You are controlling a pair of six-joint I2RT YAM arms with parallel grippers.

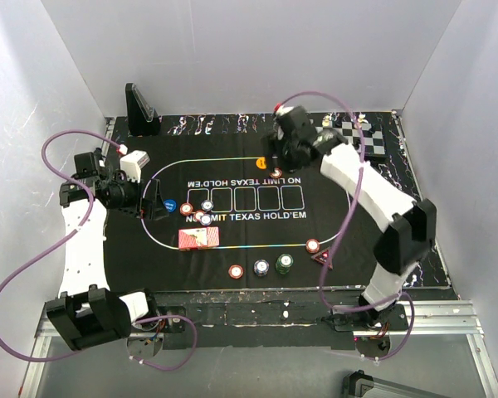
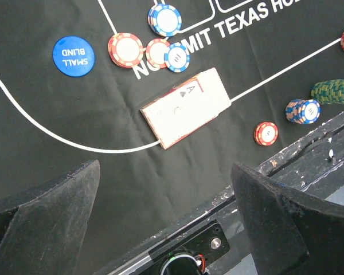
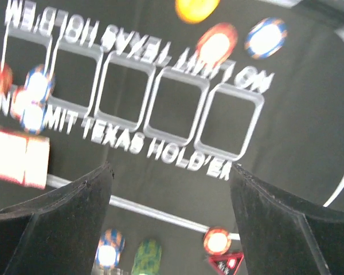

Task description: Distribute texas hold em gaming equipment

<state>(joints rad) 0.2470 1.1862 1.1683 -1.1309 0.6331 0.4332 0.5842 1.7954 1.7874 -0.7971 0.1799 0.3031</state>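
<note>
Both grippers are spread apart and empty: the left gripper [image 2: 165,166] hangs to the left of the card deck [image 2: 186,107] on the black mat [image 2: 57,132], with poker chips [image 2: 125,49] just beyond; the right gripper [image 3: 171,166] hovers above the mat's printed boxes, near the yellow button [image 3: 196,7]

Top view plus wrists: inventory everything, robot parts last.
Mat: 1, black, table centre
Card deck: 1, red-white, near left on mat
Blue button: 1, left of chip cluster
Yellow button: 1, far side
Chips: red, blue-white, green; four beside deck, three piles near edge, one by triangle, two by yellow button
Triangle marker: 1, red, near right
Chessboard: 1, black-white, far right corner
Stand: 1, black, far left corner
Left hand: open, mat's left
Right hand: open, far side
</note>
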